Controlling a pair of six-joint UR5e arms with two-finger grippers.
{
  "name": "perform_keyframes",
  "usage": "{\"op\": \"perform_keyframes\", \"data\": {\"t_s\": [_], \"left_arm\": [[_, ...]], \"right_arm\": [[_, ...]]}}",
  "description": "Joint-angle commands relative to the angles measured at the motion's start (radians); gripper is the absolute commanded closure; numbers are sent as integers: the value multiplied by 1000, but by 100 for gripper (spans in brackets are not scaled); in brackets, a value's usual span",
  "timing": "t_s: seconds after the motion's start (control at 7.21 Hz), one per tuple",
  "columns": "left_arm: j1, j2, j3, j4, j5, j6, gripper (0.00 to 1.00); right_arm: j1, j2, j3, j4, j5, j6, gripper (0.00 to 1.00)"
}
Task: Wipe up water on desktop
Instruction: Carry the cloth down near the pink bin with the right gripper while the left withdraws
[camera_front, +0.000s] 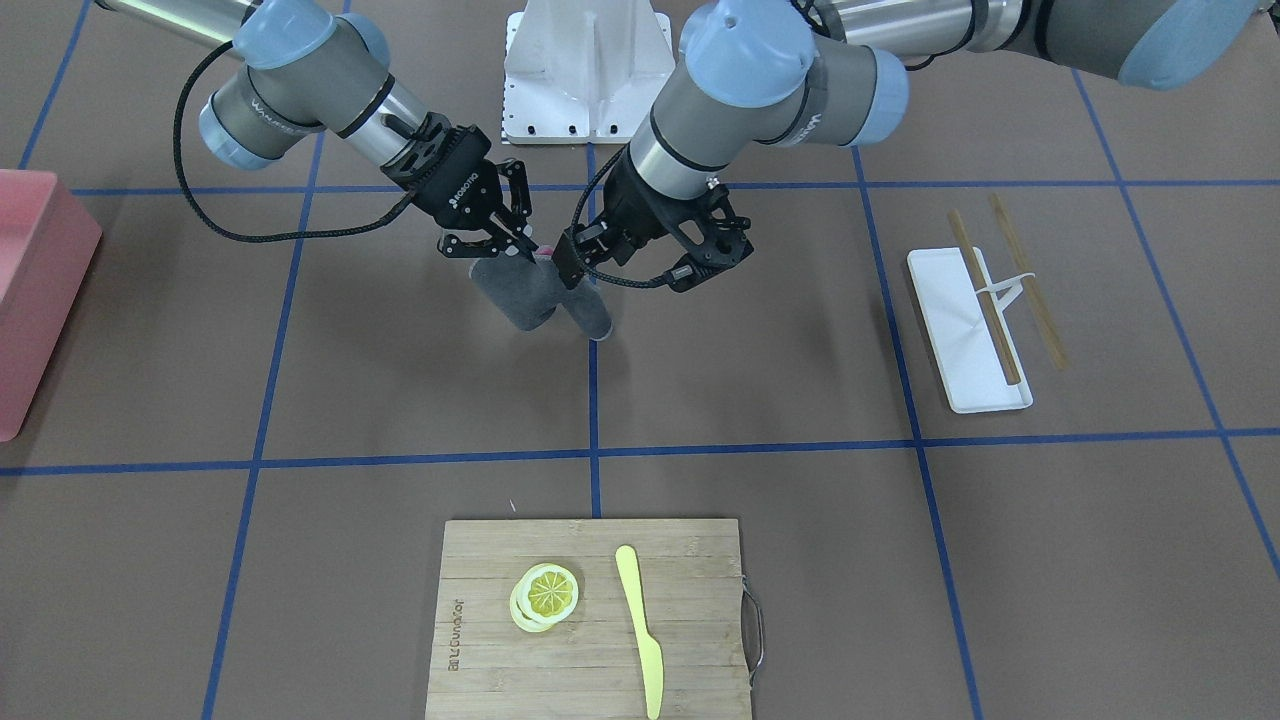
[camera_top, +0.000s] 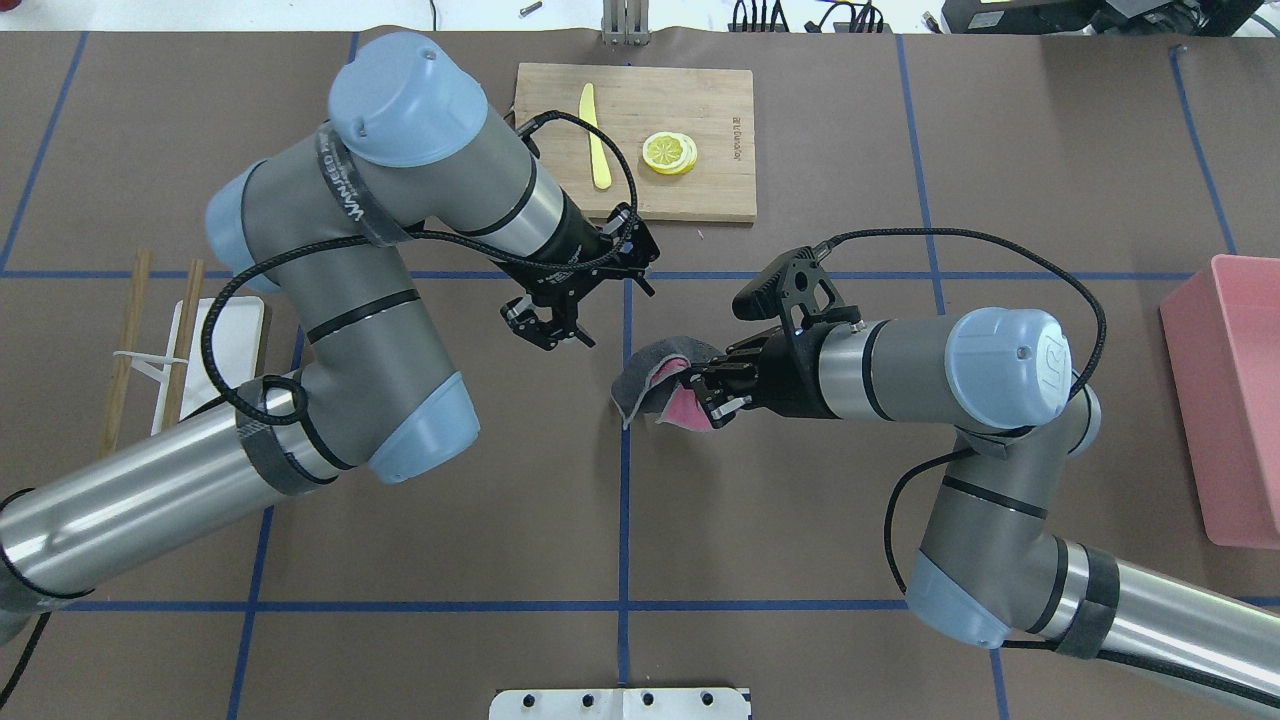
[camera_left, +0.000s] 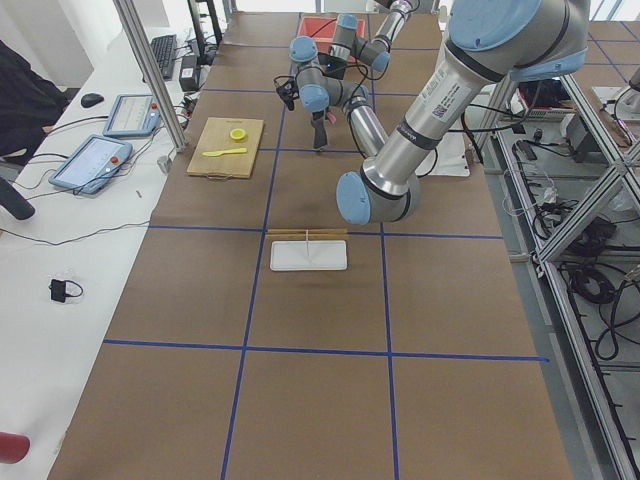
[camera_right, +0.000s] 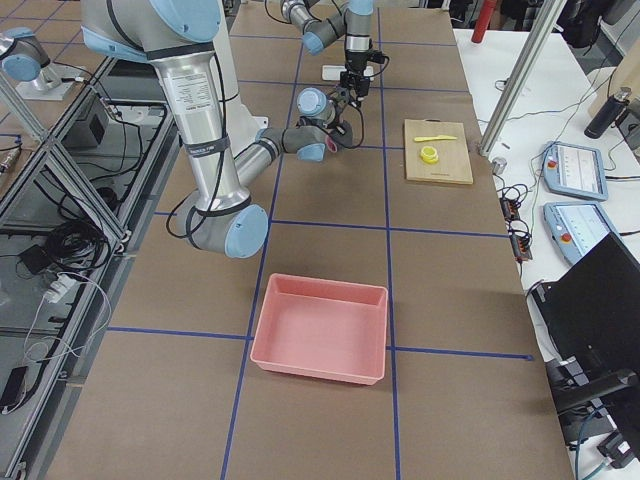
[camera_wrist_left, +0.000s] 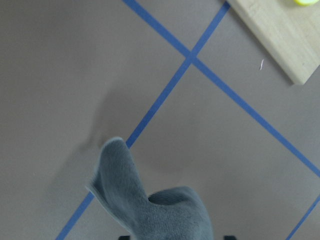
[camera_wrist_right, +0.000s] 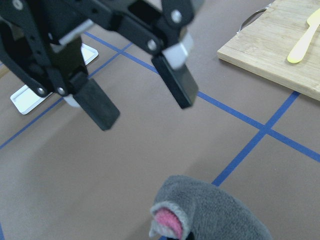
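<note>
The desktop is a matte brown surface with blue tape lines; I see no water on it. My right gripper is shut on a grey cloth with a pink inner side, held just above the centre tape line. The cloth hangs as a grey fold in the front view and fills the bottom of the right wrist view. My left gripper is open and empty, hovering just beyond the cloth, its pads spread wide. The left wrist view shows the cloth below it.
A bamboo cutting board with lemon slices and a yellow knife lies at the far centre. A white tray with chopsticks lies at the left. A pink bin stands at the right edge.
</note>
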Motion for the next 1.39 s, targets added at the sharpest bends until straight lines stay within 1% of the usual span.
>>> {"op": "perform_keyframes", "data": {"t_s": [0.0,0.14,0.28,0.42,0.56,0.69,0.97,1.11,1.25], "left_arm": [[-91,86,-91,5,15,80,2],[-132,116,-96,29,15,135,2],[-177,123,-122,145,16,247,2],[-211,138,-186,282,21,401,2],[-246,178,-237,328,21,511,2],[-266,231,-255,328,22,551,2],[-280,282,-262,325,25,558,2],[-280,322,-275,325,27,558,2],[-292,356,-289,321,36,590,2]], "right_arm": [[59,-104,55,-54,24,-1,100],[130,-129,59,-97,92,-11,100],[226,-158,60,-134,187,-20,100],[338,-191,59,-151,303,-46,100],[435,-239,57,-180,391,-148,100],[510,-280,60,-226,422,-263,100],[638,-331,60,-324,455,-473,100],[670,-340,60,-395,444,-589,100],[663,-350,56,-467,373,-703,100]]}}
